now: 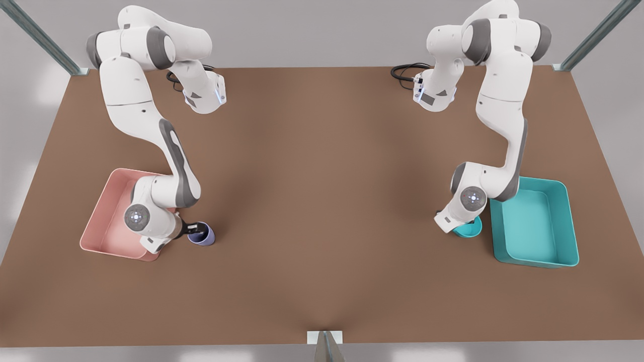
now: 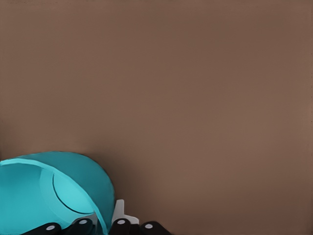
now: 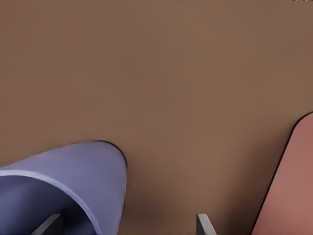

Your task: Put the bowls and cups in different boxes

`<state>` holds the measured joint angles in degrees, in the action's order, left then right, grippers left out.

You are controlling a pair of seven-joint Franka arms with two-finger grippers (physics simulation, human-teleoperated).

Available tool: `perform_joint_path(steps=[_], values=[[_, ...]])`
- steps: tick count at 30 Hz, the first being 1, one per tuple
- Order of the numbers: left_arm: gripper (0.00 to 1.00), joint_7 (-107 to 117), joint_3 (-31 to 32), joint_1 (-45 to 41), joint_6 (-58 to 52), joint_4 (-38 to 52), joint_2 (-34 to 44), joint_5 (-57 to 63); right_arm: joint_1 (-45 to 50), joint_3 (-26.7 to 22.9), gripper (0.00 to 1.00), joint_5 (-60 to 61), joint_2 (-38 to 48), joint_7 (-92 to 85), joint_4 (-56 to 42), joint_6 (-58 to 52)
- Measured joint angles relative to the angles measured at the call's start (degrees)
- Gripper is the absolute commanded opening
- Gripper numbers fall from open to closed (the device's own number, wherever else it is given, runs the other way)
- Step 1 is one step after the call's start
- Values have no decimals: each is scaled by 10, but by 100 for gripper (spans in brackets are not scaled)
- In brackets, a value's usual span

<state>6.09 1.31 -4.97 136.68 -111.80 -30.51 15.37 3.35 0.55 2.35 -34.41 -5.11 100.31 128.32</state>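
The teal bowl sits just beside the teal box, on the front view's right. My left gripper is shut on the bowl, its rim pinched between the two fingers. On the front view's left, the lavender cup rests on the table beside the pink box. Around the cup my right gripper stands open and straddles its wall, one finger inside the cup and the other outside. A rounded corner of the pink box shows close by.
The brown table stretches wide between the two arms. Black cables lie near the arm bases at the back. Metal frame posts stand at the back corners, and a bracket sits at the front edge.
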Motion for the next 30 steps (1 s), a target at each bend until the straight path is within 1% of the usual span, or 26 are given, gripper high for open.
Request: perform_joint_path(steps=[1, 2, 3, 4, 5, 6, 7, 10, 13, 17, 19, 22, 23, 24, 25, 26, 27, 28, 30], values=[[21, 3, 0, -5, -11, 9, 13, -10, 1, 0, 93, 0, -3, -1, 0, 2], [21, 6, 1, -7, -27, 25, 23, -18, 1, 1, 72, 0, -6, -2, -1, 3], [21, 9, 1, -9, -50, 53, 32, -23, 1, 2, 58, 1, -10, -3, -1, 4], [21, 11, 0, -8, -80, 90, 41, -26, 1, 3, 48, 2, -11, -4, -2, 5], [21, 13, 0, -2, -117, 136, 48, -29, 1, 4, 41, 3, -12, -6, -3, 6], [21, 14, -1, 13, -155, 176, 53, -31, 1, 4, 31, 6, -12, -8, -4, 6], [21, 13, -1, 38, -189, 205, 56, -31, 1, 4, 23, 10, -12, -12, -6, 5], [21, 10, -2, 135, -256, 240, 41, -31, 2, 5, 21, 10, -10, -17, -8, 4], [21, 3, -12, 187, -277, 243, 3, -33, -3, 12, 21, 7, 2, -18, -20, 0], [21, -4, -27, 208, -259, 207, -40, -35, -15, 15, 21, 8, 42, -25, -95, -36], [21, -7, -29, 210, -243, 196, -62, -37, -39, 13, 21, 7, 62, -35, -107, -52], [21, -11, -30, 219, -215, 193, -90, -38, -92, 9, 21, 2, 69, -51, -110, -78], [40, -13, -30, 220, -207, 193, -94, -38, -109, 7, 21, -2, 68, -56, -116, -86], [75, -15, -30, 221, -201, 193, -94, -39, -129, 5, 21, -6, 65, -63, -122, -92], [94, -17, -30, 221, -195, 193, -94, -41, -148, 4, 21, -8, 61, -69, -127, -97], [100, -19, -30, 221, -191, 194, -93, -44, -159, 3, 21, -11, 55, -76, -129, -102], [100, -24, -30, 220, -191, 195, -82, -49, -166, 2, 21, -12, 51, -82, -129, -106], [100, -29, -29, 211, -207, 197, -46, -56, -171, 1, 21, -14, 43, -87, -130, -109], [100, -36, -16, 172, -265, 203, 57, -62, -179, 0, 21, -15, 19, -98, -132, -112]])
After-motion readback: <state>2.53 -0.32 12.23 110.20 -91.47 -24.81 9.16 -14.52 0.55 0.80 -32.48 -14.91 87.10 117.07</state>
